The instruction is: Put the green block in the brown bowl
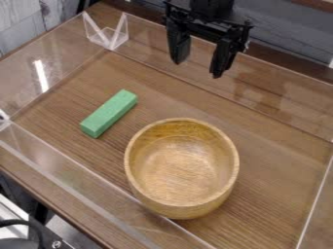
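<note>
Open jaws (204,54) hang above a wooden counter (272,101), apart from the green block (109,114), which lies beside the brown bowl (181,167); a good grasp calls for centering over the block and pinching its long sides.

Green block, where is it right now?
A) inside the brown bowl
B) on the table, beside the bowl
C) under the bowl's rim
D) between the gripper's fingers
B: the green block lies flat on the wooden table, with bare wood between it and the brown bowl.
</note>
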Controlling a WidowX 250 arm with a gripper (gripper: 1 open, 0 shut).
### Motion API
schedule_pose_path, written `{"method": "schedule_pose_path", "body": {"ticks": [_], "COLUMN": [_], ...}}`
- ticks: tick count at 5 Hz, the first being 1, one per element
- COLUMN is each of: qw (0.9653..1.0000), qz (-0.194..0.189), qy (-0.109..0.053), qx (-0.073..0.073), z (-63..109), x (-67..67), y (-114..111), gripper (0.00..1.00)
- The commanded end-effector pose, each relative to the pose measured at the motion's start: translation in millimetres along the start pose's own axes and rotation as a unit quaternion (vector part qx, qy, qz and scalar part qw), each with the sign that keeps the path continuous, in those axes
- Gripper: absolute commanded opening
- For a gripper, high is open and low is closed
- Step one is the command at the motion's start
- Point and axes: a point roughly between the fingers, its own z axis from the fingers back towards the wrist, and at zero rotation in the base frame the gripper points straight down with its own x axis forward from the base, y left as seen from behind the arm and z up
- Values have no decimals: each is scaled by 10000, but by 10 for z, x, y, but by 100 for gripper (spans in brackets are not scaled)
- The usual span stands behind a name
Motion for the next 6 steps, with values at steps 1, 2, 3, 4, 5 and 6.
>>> {"method": "schedule_pose_path", "body": {"ticks": [1, 2, 3, 4, 5, 6], "qw": [9999, 9989, 9973, 9961, 9957, 9952], "qz": [-165, -451, -693, -789, -823, -874], "qy": [16, 69, -152, -318, -362, -399], "qx": [25, 90, 168, 238, 224, 197], "z": [-65, -251, -313, -368, -441, -524], "x": [-50, -197, -372, -457, -468, -464], "y": [185, 503, 832, 1037, 1090, 1123], "gripper": [100, 100, 100, 100, 100, 100]}}
